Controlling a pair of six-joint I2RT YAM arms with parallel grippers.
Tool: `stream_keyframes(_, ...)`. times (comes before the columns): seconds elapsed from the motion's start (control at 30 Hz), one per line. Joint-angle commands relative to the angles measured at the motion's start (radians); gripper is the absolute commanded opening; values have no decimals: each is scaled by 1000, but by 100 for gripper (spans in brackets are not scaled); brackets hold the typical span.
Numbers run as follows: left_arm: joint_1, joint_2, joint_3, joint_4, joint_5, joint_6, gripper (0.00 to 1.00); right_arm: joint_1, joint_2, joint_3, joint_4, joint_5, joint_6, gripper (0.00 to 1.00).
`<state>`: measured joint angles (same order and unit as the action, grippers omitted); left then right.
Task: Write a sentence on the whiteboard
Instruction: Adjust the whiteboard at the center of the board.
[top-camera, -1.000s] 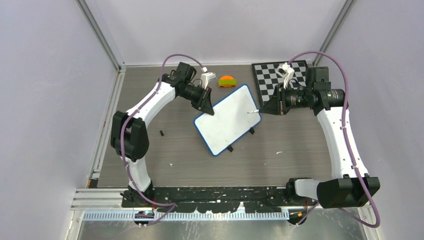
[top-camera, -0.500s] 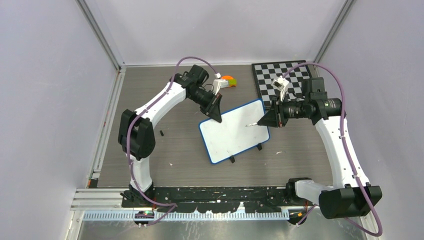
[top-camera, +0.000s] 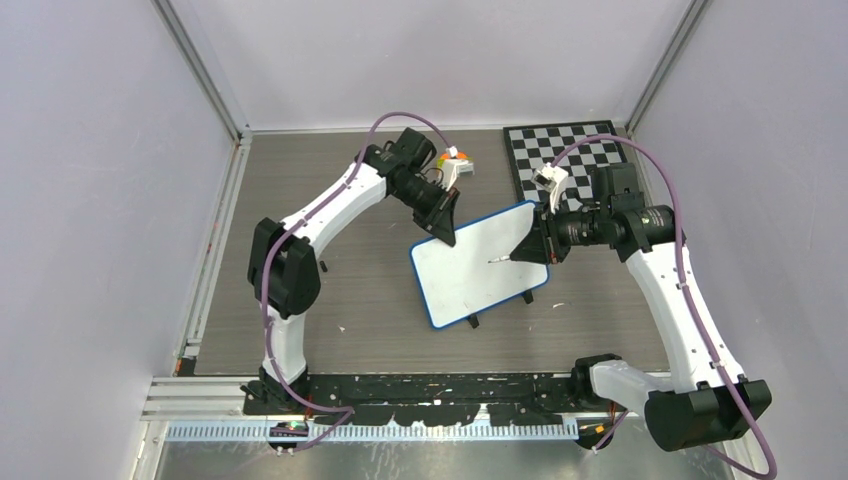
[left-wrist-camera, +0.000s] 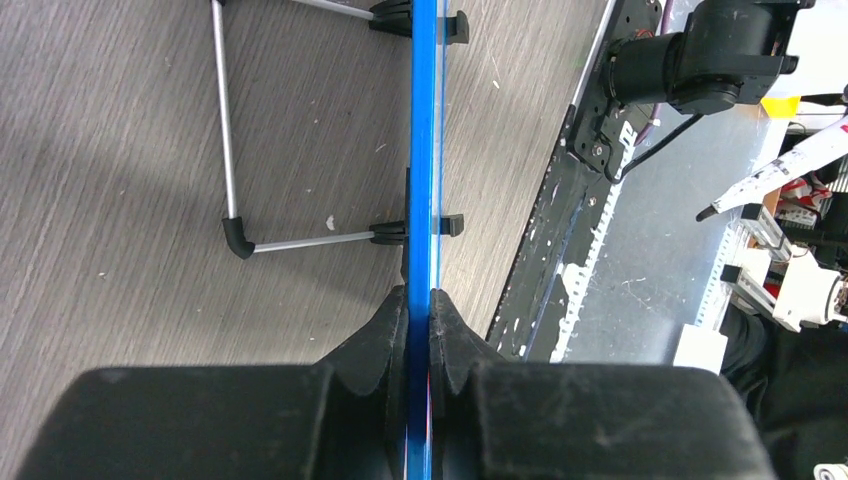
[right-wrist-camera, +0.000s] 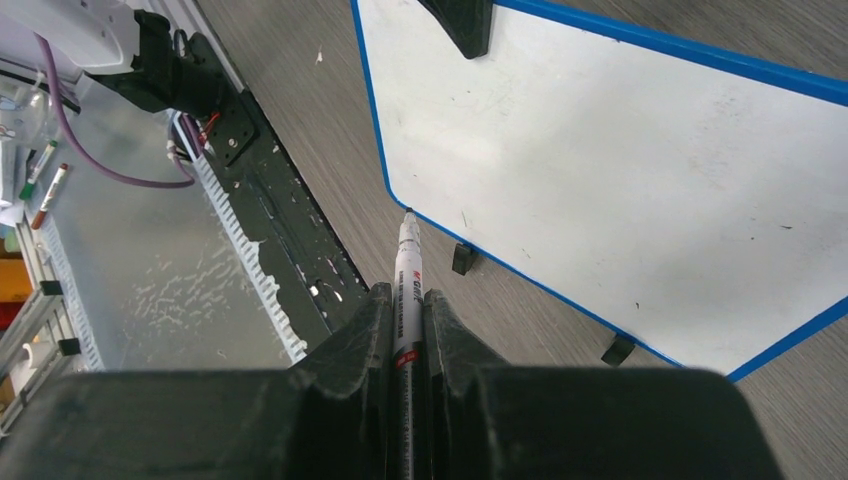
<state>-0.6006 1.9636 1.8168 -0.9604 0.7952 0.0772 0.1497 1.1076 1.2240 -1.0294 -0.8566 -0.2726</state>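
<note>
Blue-rimmed whiteboard (top-camera: 470, 275) in L gripper (left-wrist-camera: 420, 300); R gripper (right-wrist-camera: 405, 293) marker (right-wrist-camera: 407, 258) contact unclear.

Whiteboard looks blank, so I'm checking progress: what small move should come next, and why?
Probably ease the marker tip onto the whiteboard: its surface shows no writing, the right tool grips the marker near it, and the left tool clamps its rim.

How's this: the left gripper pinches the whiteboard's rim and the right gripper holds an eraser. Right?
Not quite. The right gripper holds a marker, not an eraser, as the right wrist view shows. The left gripper does pinch the whiteboard by its rim.
</note>
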Motion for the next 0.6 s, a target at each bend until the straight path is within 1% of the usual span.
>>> stream_keyframes(0.0, -2, 12, 24, 4, -11, -25, 0, 9, -23, 24, 29, 11, 4, 0)
stream_keyframes(0.23, 3, -33, -34, 94, 11, -69, 0, 20, -25, 17, 29, 21, 1, 0)
stream_keyframes(0.4, 4, -41, -5, 100, 2, -71, 0, 24, -28, 14, 31, 21, 3, 0)
stream_keyframes(0.57, 2, -33, -25, 96, 1, -65, 0, 26, -32, 17, 31, 18, 0, 0)
